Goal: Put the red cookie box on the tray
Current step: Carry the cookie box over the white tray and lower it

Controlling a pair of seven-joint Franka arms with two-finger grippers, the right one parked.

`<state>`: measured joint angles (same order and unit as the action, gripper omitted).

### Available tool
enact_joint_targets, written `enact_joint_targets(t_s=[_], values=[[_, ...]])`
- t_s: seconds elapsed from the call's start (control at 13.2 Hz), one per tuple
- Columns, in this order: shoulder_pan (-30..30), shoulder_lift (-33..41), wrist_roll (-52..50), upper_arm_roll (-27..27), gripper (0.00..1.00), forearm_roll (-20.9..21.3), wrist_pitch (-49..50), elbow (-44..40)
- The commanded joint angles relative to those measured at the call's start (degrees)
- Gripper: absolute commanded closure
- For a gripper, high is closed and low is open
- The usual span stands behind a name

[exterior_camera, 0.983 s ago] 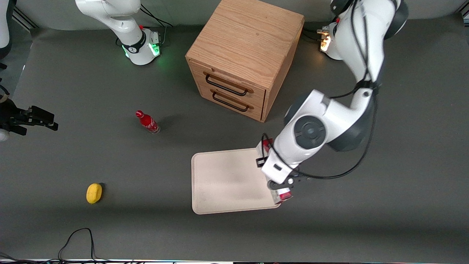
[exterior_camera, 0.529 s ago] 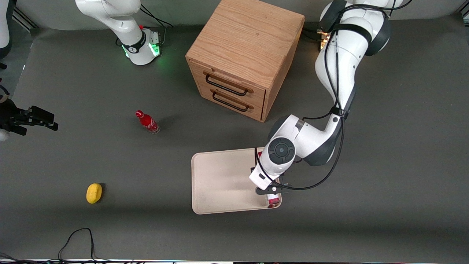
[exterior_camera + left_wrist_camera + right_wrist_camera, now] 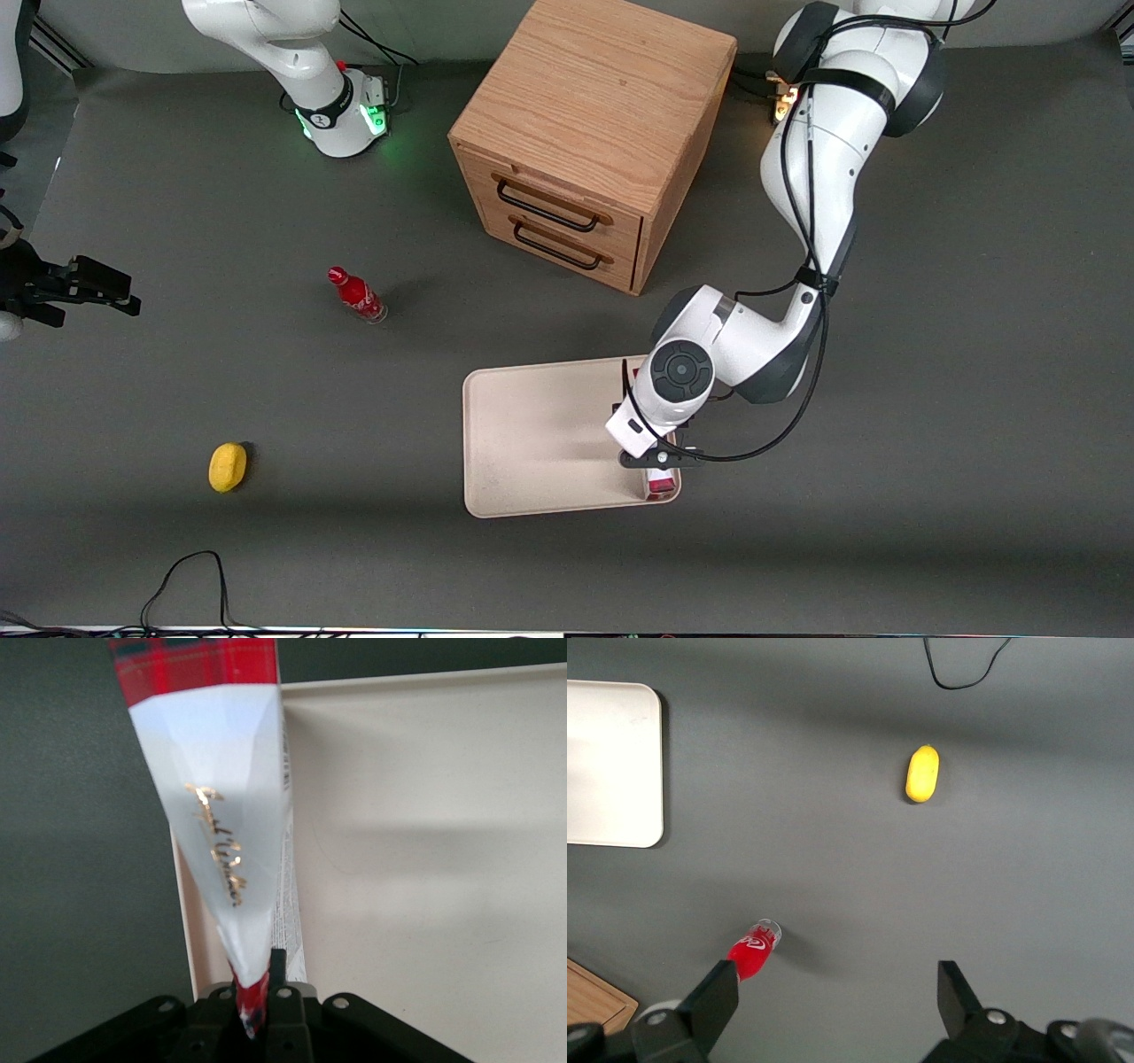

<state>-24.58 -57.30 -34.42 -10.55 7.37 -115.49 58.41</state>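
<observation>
The cream tray [image 3: 532, 434] lies on the grey table nearer the front camera than the cabinet. My left gripper [image 3: 657, 456] is over the tray's edge toward the working arm's end, shut on the red cookie box [image 3: 661, 483]. Only the box's red end shows below the wrist in the front view, just inside the tray's corner. In the left wrist view the box [image 3: 221, 815] is white with gold script and a red tartan end. It runs along the tray's rim [image 3: 182, 904], held in the gripper [image 3: 261, 983]. I cannot tell whether it touches the tray.
A wooden drawer cabinet [image 3: 594, 133] stands farther from the front camera than the tray. A small red bottle [image 3: 356, 295] and a yellow fruit [image 3: 228, 466] lie toward the parked arm's end. A black cable [image 3: 190, 576] lies near the table's front edge.
The left arm has come down and lowered the box toward the tray's edge. In the last half second it has hardly moved.
</observation>
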Motion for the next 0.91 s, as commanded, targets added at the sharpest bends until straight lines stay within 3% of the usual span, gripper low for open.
enact_joint_targets(t_s=[0.0,0.08,0.3,0.53,0.83], values=[[0.1,2.0,0.2,0.2,0.80,-0.2,0.0,1.8],[0.1,2.5,0.2,0.2,0.04,-0.2,0.2,1.8],[1.3,4.1,0.8,0.2,0.00,0.1,3.1,1.8],[3.6,10.3,2.2,0.3,0.00,0.6,13.2,2.8],[11.8,29.4,9.8,-0.2,0.00,-1.9,15.4,19.4]])
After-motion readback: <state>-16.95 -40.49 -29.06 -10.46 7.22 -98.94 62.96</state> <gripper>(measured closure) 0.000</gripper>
